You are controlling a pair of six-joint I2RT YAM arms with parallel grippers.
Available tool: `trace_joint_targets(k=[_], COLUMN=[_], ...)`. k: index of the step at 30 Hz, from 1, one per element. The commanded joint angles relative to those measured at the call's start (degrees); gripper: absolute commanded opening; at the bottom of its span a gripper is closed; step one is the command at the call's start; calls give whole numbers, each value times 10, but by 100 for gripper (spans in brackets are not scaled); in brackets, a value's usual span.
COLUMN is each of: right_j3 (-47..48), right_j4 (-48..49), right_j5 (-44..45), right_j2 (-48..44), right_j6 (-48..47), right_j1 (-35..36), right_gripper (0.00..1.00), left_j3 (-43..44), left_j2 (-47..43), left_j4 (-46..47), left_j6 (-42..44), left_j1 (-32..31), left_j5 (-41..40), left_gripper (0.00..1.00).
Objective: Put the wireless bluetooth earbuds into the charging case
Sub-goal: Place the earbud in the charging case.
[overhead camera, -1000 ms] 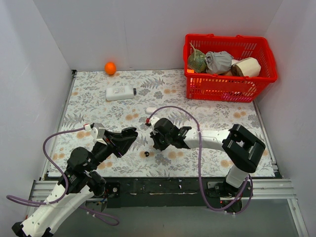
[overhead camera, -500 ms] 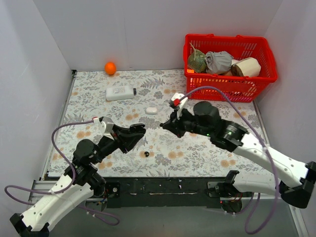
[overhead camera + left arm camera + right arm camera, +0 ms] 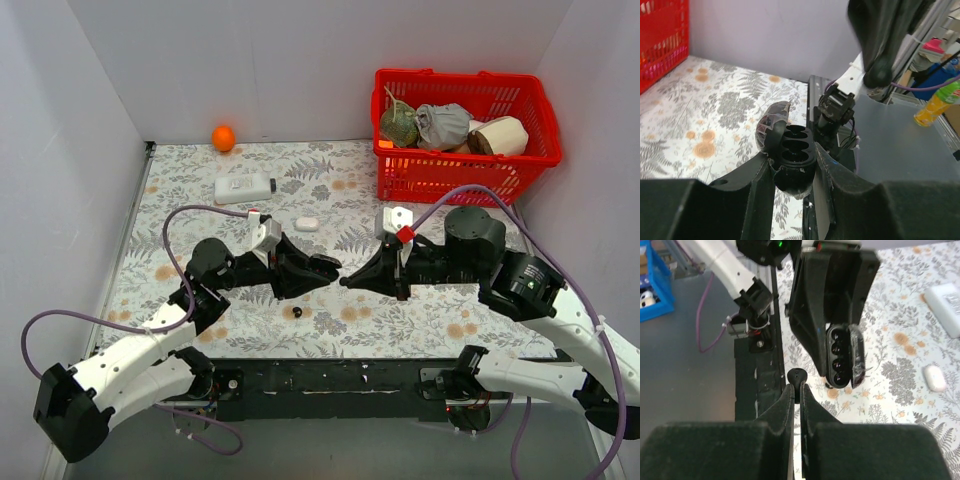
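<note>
In left hand (image 3: 793, 172), glossy case (image 3: 790, 146) (hinged)

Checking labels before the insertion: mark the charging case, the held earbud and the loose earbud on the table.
charging case (image 3: 792, 150): left wrist view, on the open lower half with the sockets.
held earbud (image 3: 796, 376): right wrist view, on its rounded top.
loose earbud (image 3: 297, 312): top external view, on its middle.

Two earbuds (image 3: 297, 312), one charging case (image 3: 792, 150) — one orange (image 3: 223, 137), one white bottle (image 3: 244, 187), one white pebble (image 3: 307, 224), one red basket (image 3: 450, 180)
</note>
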Motion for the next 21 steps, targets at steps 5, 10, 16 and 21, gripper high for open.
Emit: trace_joint_targets(k=[5, 10, 16, 21], right_j3=[21, 23, 18, 10], right_j4=[-60, -43, -28, -12], right_j5=[-40, -27, -19, 3], right_j2=[6, 16, 33, 39], right_j6=[-58, -60, -61, -58], right_j1=[7, 9, 11, 11], right_gripper=[1, 1, 1, 1], left_j3=[65, 64, 71, 70], left_j2=[41, 46, 42, 40], left_j4=[40, 28, 7, 3], left_j6=[-17, -17, -4, -6], left_j1=[10, 10, 10, 10], left_j5=[128, 141, 144, 148], left_gripper=[0, 0, 0, 0])
